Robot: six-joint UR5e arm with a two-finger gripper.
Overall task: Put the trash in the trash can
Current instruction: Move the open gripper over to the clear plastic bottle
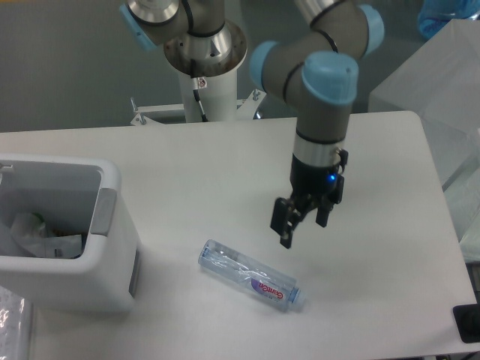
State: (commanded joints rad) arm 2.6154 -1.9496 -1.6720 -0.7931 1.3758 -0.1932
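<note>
A clear plastic bottle (251, 276) with a purple-red label lies on its side on the white table, cap end toward the lower right. My gripper (301, 227) hangs well above the table, behind and to the right of it, pointing down, open and empty. The white trash can (112, 225) stands at the left edge of the table. Inside it lies a crumpled white wrapper (45, 240).
The arm's base column (206, 52) stands at the back middle of the table. A translucent box (439, 97) sits off the table's right side. A small black object (469, 322) is at the lower right corner.
</note>
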